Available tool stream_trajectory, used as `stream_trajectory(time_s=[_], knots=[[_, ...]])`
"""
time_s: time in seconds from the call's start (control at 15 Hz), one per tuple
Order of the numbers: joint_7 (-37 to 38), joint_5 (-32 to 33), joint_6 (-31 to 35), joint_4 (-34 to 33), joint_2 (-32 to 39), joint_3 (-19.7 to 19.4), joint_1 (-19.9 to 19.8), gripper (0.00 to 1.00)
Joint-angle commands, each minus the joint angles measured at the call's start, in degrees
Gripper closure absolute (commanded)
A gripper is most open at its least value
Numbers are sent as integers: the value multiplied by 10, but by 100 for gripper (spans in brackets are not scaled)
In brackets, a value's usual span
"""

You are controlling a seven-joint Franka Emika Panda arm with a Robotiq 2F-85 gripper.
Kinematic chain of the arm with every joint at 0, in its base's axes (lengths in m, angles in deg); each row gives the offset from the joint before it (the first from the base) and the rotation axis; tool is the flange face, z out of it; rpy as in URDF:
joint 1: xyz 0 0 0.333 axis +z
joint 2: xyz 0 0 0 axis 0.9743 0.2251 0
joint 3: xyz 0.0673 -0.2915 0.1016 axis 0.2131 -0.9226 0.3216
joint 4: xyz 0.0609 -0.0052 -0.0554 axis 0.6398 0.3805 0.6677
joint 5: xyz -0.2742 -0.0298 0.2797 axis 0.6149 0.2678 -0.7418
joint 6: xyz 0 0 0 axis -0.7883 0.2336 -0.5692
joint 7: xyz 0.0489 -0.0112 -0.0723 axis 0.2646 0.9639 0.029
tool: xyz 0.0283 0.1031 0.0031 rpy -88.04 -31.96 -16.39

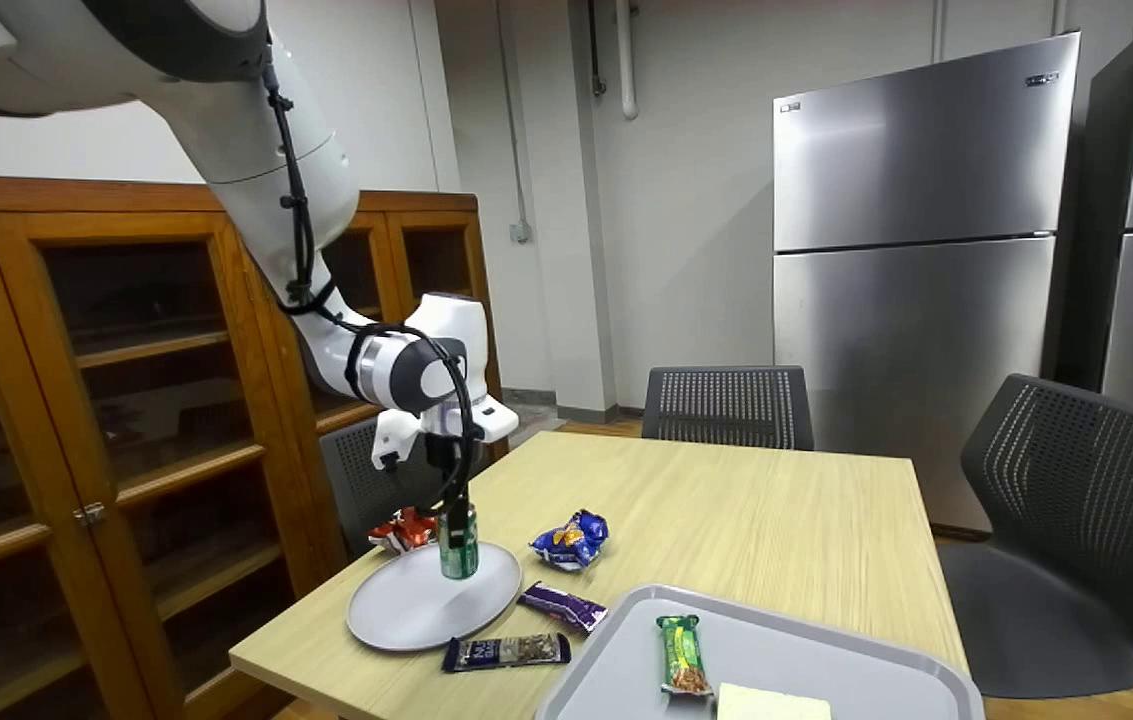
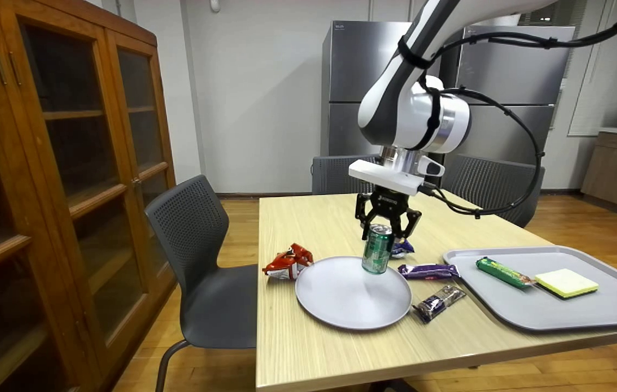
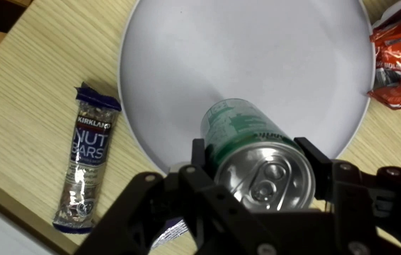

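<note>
A: What part is this?
B: I think it's the holding part. The black metal gripper [image 2: 380,234] has the tall, round, green and silver metal can [image 2: 377,253] over the flat, round, pale grey plate [image 2: 353,310].
A: What does the next move need?
B: Slow, gentle moves and a firm squeeze, I guess. It shouldn't bump the crinkly, shiny red bag [image 2: 289,262], just beside the plate.
A: How far apart are the jaws?
B: Part of the way, about as wide as the can. One jaw is on each side, and both look pressed on it near the top.
A: Is the can sitting on the plate?
B: I can't tell if its bottom touches. It's on the plate's side between the red bag and the long, thin, shiny purple wrapper [image 2: 429,271], which is near the plate too.
</note>
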Motion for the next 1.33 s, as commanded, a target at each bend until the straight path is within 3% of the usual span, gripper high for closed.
stream_trajectory(time_s=[0.0, 0.47, 1.13, 1.2, 1.27], knots=[[-4, 28, 13, 9, -10, 3, 20, 61], [-3, 47, 37, -5, 21, 7, 45, 61], [-20, 40, 72, -10, 52, 15, 43, 61], [-27, 39, 71, -5, 46, 18, 41, 11], [-29, 38, 71, -1, 42, 18, 41, 10]])
